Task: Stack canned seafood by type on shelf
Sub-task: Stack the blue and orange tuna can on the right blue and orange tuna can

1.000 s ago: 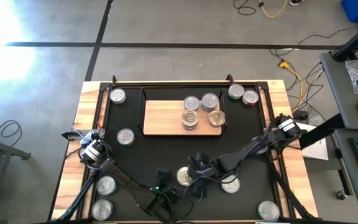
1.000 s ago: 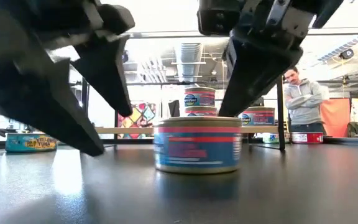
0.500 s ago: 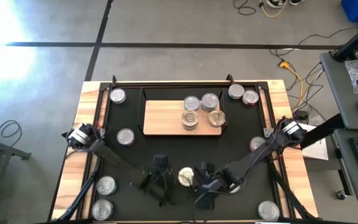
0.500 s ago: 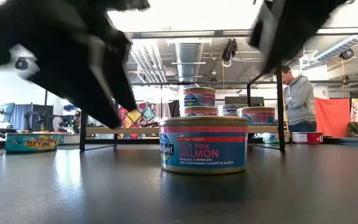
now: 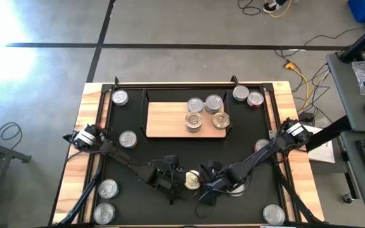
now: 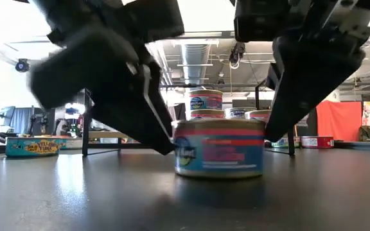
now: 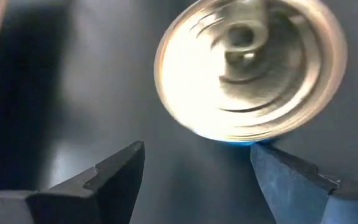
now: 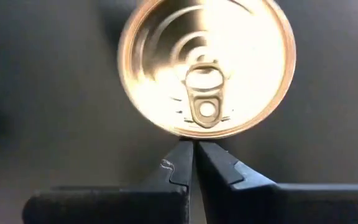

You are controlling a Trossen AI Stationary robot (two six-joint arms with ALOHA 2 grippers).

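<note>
A gold-topped salmon can sits on the black mat near the desk's front edge — flanked by both arms. The left tool, fingers apart, hovers at its left; the right tool, fingers pressed together, sits at its right. Five cans rest on the wooden shelf farther back.

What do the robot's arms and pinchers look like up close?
Both arms are dark, nearly black, thin and jointed, each with a silvery-white part near the table's side edges. The left gripper has two flat, pointed black fingers, wedge-shaped. The right gripper has two matching dark fingers with small notched tips. No writing or markings show on them.
</note>
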